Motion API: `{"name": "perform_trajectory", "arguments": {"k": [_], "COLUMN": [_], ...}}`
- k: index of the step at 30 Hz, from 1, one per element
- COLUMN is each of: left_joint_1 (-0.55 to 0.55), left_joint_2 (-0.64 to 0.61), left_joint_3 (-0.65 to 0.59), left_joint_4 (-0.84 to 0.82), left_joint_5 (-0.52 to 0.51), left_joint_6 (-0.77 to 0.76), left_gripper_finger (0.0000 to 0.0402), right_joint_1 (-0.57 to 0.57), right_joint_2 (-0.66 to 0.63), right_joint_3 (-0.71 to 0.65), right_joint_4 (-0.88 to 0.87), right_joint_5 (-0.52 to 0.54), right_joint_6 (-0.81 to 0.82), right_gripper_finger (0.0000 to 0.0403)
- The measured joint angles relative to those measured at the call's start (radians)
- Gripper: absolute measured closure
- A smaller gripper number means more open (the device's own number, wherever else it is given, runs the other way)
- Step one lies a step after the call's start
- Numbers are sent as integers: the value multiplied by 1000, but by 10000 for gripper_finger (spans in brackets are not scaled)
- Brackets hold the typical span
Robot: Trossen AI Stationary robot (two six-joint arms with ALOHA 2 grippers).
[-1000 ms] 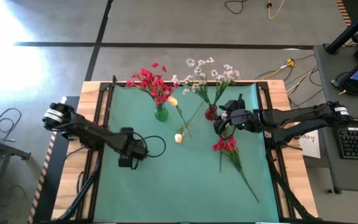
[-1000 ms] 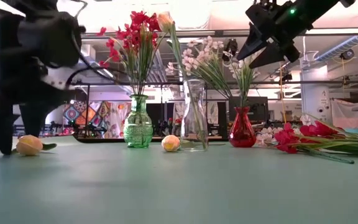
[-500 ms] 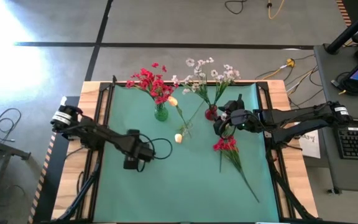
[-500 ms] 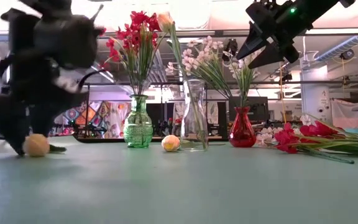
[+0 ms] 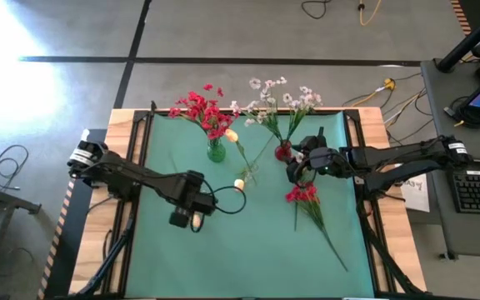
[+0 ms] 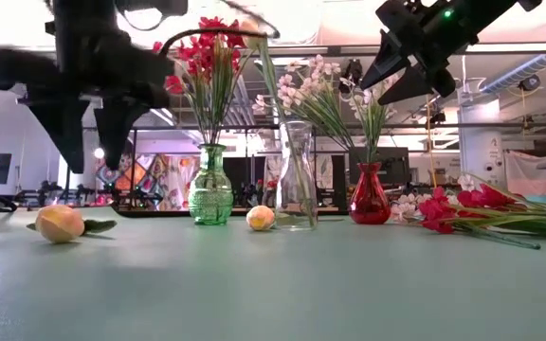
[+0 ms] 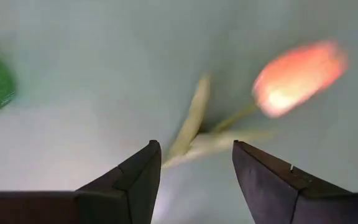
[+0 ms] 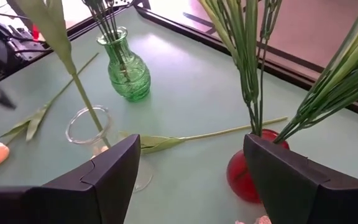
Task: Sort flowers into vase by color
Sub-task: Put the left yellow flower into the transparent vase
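Observation:
A cream-yellow rosebud [image 6: 60,224] lies on the green mat, its stem and leaves [image 7: 191,127] flat on the mat. My left gripper [image 6: 93,161] hangs open above it, fingers pointing down, clear of it. My right gripper [image 6: 387,85] is open, raised over the red vase [image 6: 370,194], which holds white flowers [image 5: 286,100]. A green vase [image 6: 210,185] holds red flowers [image 5: 198,108]. In the clear glass vase [image 6: 297,175] stands one rosebud [image 5: 232,135]. Another rosebud [image 5: 239,184] lies beside the glass vase.
A bunch of red flowers [image 5: 304,193] lies on the mat at the right, its stems reaching toward the near right corner. The three vases stand in a row at the far side. The near edge of the mat [image 5: 248,258] is free. Black frame rails border the table.
My left gripper has risen from the mat beside the rosebud, gone a little toward the table's right edge and rolled about its own axis. The rosebud stays on the mat and has slid slightly toward the right.

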Motion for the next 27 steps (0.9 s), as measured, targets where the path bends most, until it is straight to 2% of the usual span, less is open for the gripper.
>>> {"name": "perform_trajectory", "arguments": {"k": [3, 7, 13, 22, 27], "left_joint_1": [1, 14, 25, 30, 32], "left_joint_2": [0, 0, 0, 1, 1], "left_joint_3": [-37, -113, -199, -255, -278], "left_joint_4": [-59, -3, 103, 238, 260], "left_joint_5": [-62, -62, -64, -65, -64], "left_joint_6": [109, 180, 222, 252, 256], "left_gripper_finger": [212, 212, 212, 212, 218], "right_joint_1": [8, 17, 21, 21, 25], "right_joint_2": [0, 0, 0, 0, 0], "right_joint_3": [0, 0, 0, 0, 0], "right_joint_4": [0, 0, 0, 0, 0], "right_joint_5": [0, 1, 3, 3, 3], "right_joint_6": [1, 2, 2, 1, 1], "right_gripper_finger": [124, 124, 127, 128, 128]}}
